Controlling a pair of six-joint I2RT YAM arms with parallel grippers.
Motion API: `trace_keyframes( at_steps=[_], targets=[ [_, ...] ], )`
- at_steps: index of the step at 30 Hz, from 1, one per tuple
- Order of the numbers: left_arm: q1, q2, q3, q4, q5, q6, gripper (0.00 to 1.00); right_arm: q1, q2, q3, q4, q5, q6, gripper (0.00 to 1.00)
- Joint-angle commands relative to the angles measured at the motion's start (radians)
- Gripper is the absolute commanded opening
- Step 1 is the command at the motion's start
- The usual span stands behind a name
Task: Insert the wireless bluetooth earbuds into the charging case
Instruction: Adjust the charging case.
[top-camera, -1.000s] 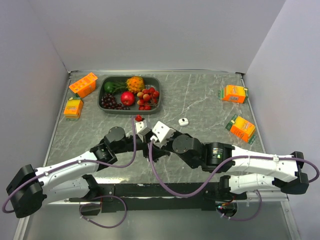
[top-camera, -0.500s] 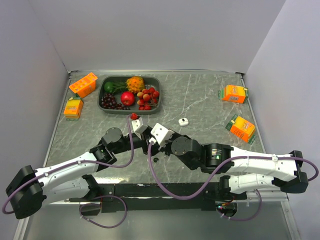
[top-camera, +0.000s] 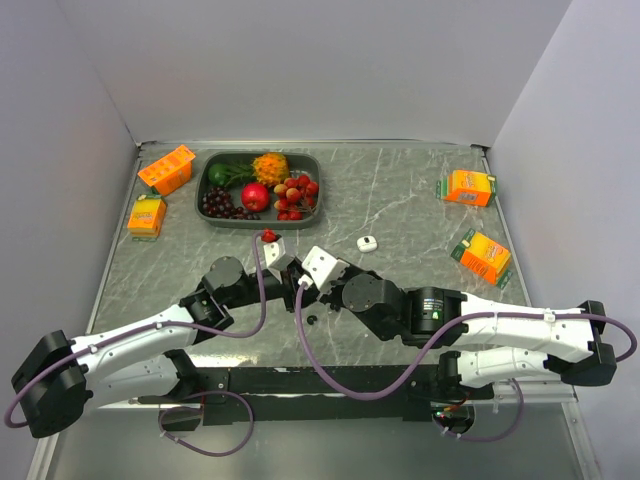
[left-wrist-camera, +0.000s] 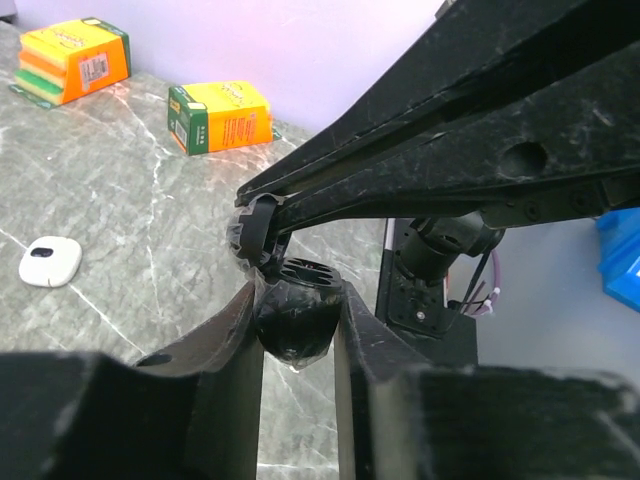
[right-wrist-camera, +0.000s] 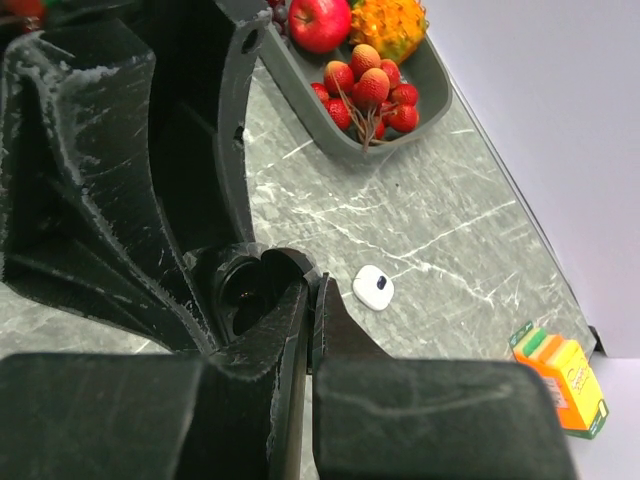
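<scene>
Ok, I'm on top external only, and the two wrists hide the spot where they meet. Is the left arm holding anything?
Observer: Yes. The left wrist view shows the left fingers clamped on either side of a round black case.
Operator: And the other arm?
Observer: The right fingers are shut, with their tips at the case's upper rim. A small black piece sits at those tips. It could be an earbud, but I can't tell whether it's gripped.
Operator: Is the case open?
Observer: In the right wrist view there's an open dark cavity just left of the right fingers' tips.
</scene>
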Motion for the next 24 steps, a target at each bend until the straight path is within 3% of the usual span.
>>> trace_keyframes(
  at_steps=[1,5,6,7,10,12,15,16,17,22,24],
  targets=[
    [0.006,-0.013,-0.006,0.042,-0.017,0.018,0.13,0.021,0.002,0.025,0.019,0.004,0.018,0.00],
    [0.006,-0.019,-0.017,0.053,-0.027,0.013,0.07,0.028,-0.001,0.025,0.021,0.002,0.021,0.00],
    [0.008,-0.019,-0.016,0.047,-0.033,0.010,0.12,0.028,-0.004,0.024,0.024,-0.001,0.018,0.00],
    [0.006,-0.019,-0.013,0.039,-0.037,0.012,0.29,0.030,-0.008,0.024,0.024,-0.004,0.018,0.00],
    [0.006,-0.022,-0.006,0.013,-0.047,0.018,0.46,0.031,-0.011,0.025,0.024,-0.007,0.017,0.00],
    [0.006,-0.028,-0.011,0.016,-0.045,0.022,0.46,0.033,-0.009,0.027,0.025,-0.013,0.014,0.00],
    [0.006,-0.028,-0.009,0.019,-0.034,0.024,0.24,0.033,-0.011,0.027,0.028,-0.018,0.015,0.00],
    [0.006,-0.025,-0.009,0.025,-0.028,0.024,0.10,0.031,-0.011,0.027,0.028,-0.019,0.017,0.00],
    [0.006,-0.025,-0.012,0.031,-0.025,0.022,0.04,0.033,-0.012,0.028,0.027,-0.019,0.018,0.00],
    [0.006,-0.034,-0.043,0.073,-0.008,0.019,0.01,0.033,-0.020,0.035,0.022,-0.013,0.038,0.00],
    [0.006,-0.037,-0.055,0.087,-0.008,0.018,0.01,0.033,-0.023,0.038,0.016,-0.018,0.049,0.06]
  ],
)
